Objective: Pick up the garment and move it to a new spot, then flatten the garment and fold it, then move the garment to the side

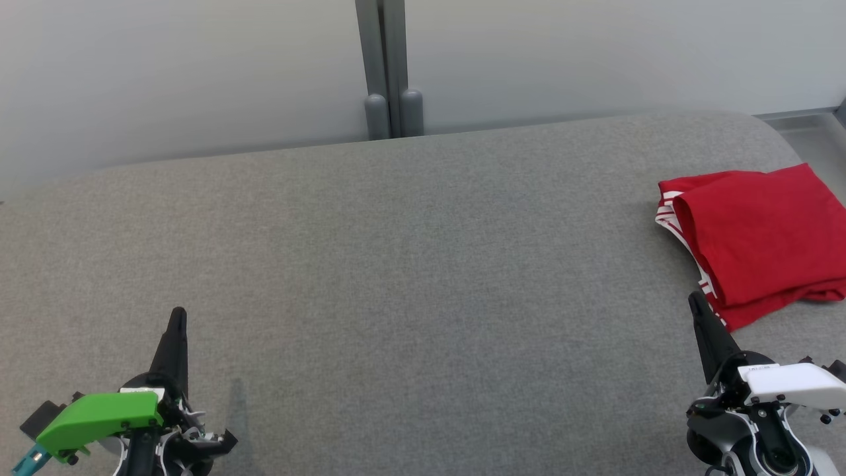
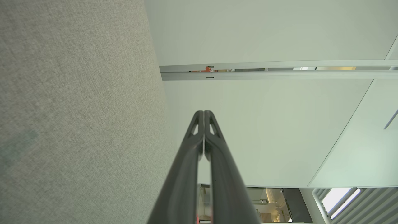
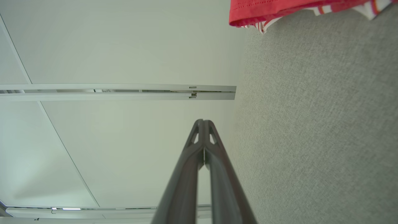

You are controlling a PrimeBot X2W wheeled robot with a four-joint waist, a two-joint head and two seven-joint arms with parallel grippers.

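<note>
A red garment [image 1: 760,235] with red-and-white striped trim lies folded at the right edge of the grey fabric surface [image 1: 396,264]. Its hem [image 3: 279,12] shows at the top of the right wrist view. My right gripper [image 1: 695,303] is shut with nothing in it, its tip just left of the garment's near-left corner. The same shut fingers [image 3: 203,123] point along the surface's edge toward the wall. My left gripper [image 1: 177,314] stands shut and empty at the lower left, far from the garment. In the left wrist view its fingertips [image 2: 203,113] are pressed together.
A pale wall runs behind the surface, with a grey vertical post [image 1: 390,66] at the middle back. The surface's rounded far-right corner [image 1: 773,132] lies just beyond the garment.
</note>
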